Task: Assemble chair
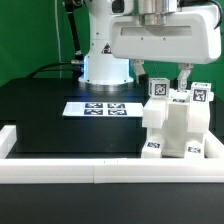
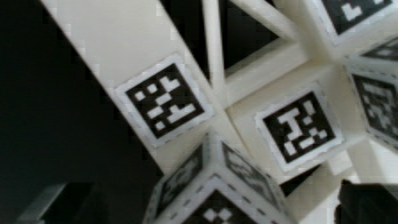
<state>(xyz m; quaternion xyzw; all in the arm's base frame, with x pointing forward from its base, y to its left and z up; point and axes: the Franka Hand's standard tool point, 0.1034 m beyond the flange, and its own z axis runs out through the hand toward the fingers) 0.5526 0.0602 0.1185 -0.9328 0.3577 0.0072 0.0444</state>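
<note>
One white chair (image 1: 176, 128) assembly is standing on the black table (image 1: 50, 115) against the border rail (image 1: 90, 170), at the exterior view's right. One gripper (image 1: 170, 72) is hanging just above it, fingers spread, pinching nothing. One marker board (image 1: 103, 108) is lying near the robot base (image 1: 105, 65), carrying four tags.

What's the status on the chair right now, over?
Gripper open, holding nothing. Chair partly assembled, standing against white rail. Nothing in the way.
</note>
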